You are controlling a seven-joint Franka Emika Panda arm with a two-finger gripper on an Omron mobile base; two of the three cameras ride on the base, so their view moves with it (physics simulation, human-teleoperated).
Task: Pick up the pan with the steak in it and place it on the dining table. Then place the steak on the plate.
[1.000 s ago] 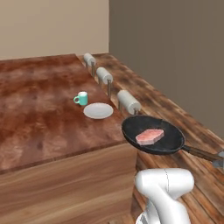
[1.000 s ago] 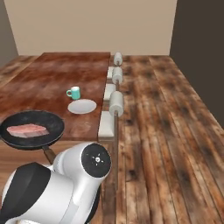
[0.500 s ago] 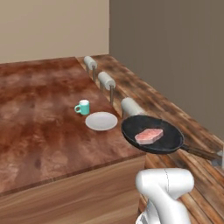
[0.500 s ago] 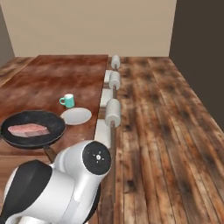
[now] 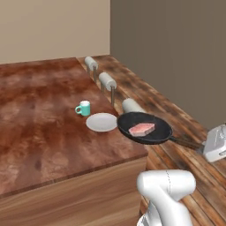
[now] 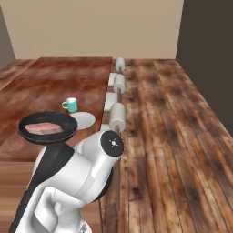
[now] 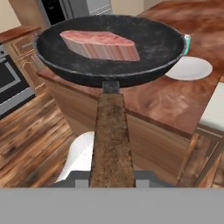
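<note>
The round black shallow frying pan with the long brown wooden handle [image 5: 145, 128] hangs in the air at the near corner of the large reddish-brown glossy wooden dining table [image 5: 39, 119], its bowl partly over the tabletop edge and partly past it, not resting on the wood. The small flat pinkish-red slab of raw steak [image 5: 141, 129] lies flat inside the pan, a little off centre. In the left base view the handle runs back to the white hand of the arm, which is cut off by the right edge, so the gripper [image 5: 207, 149] is barely made out there. In the hand view the handle [image 7: 111, 140] runs straight down to the bottom, where its end vanishes between the finger tips; the tips themselves are mostly hidden, and the jaws look closed tight on the wood. Just beside the pan on the table lies the small round flat white plate [image 5: 102, 122], its near rim partly covered by the pan in the right base view. The teal mug [image 5: 84, 107] stands just behind the plate, and in the hand view only a sliver of it peeks past the pan's rim. Three grey-cushioned stools [image 6: 118, 116] line the table's right side, their legs thin and hard to trace.
</note>
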